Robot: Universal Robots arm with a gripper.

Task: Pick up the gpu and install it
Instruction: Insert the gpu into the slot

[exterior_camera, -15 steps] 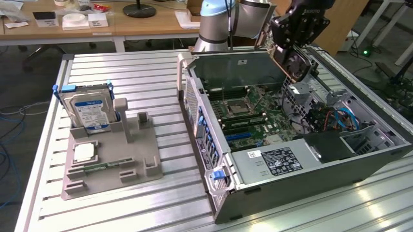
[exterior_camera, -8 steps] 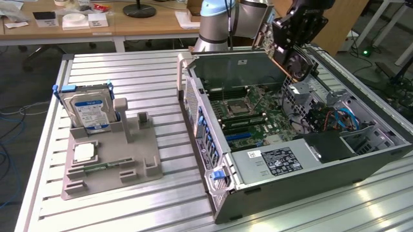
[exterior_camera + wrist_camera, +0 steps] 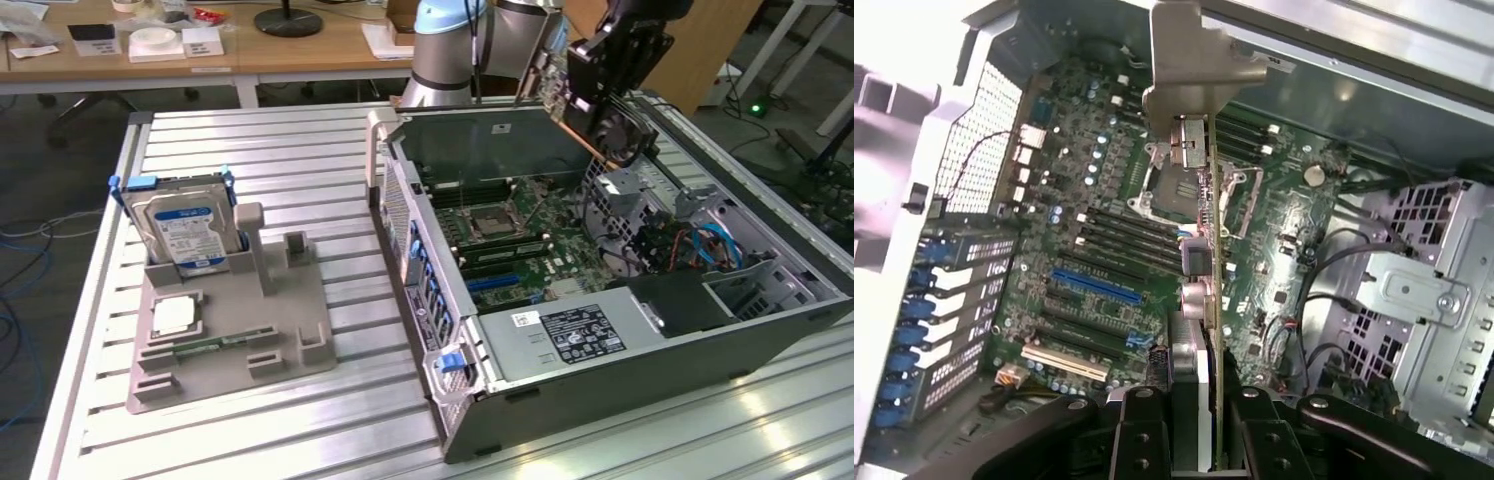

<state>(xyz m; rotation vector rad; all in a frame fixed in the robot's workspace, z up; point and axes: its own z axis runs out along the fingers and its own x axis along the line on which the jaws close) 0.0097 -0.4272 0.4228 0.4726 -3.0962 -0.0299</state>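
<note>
The gpu (image 3: 611, 125), a dark card with a fan and a copper-coloured edge, hangs tilted over the far right part of the open computer case (image 3: 441, 330). My gripper (image 3: 625, 50) is shut on its upper end. In the wrist view the gpu (image 3: 1199, 250) appears edge-on, its silver end bracket (image 3: 1194, 60) pointing away from me, with my gripper (image 3: 1194, 415) clamped on the near end between two black fingers (image 3: 1139, 430). The card floats above the motherboard (image 3: 1094, 200), apart from the blue slot (image 3: 1099, 288) below it.
A grey fixture (image 3: 227, 330) on the exterior view's left carries a hard drive (image 3: 187, 225), a chip (image 3: 176, 317) and a memory stick (image 3: 214, 345). Inside the case are a power supply (image 3: 574, 335), a metal drive cage (image 3: 1414, 290) and cables (image 3: 714, 245).
</note>
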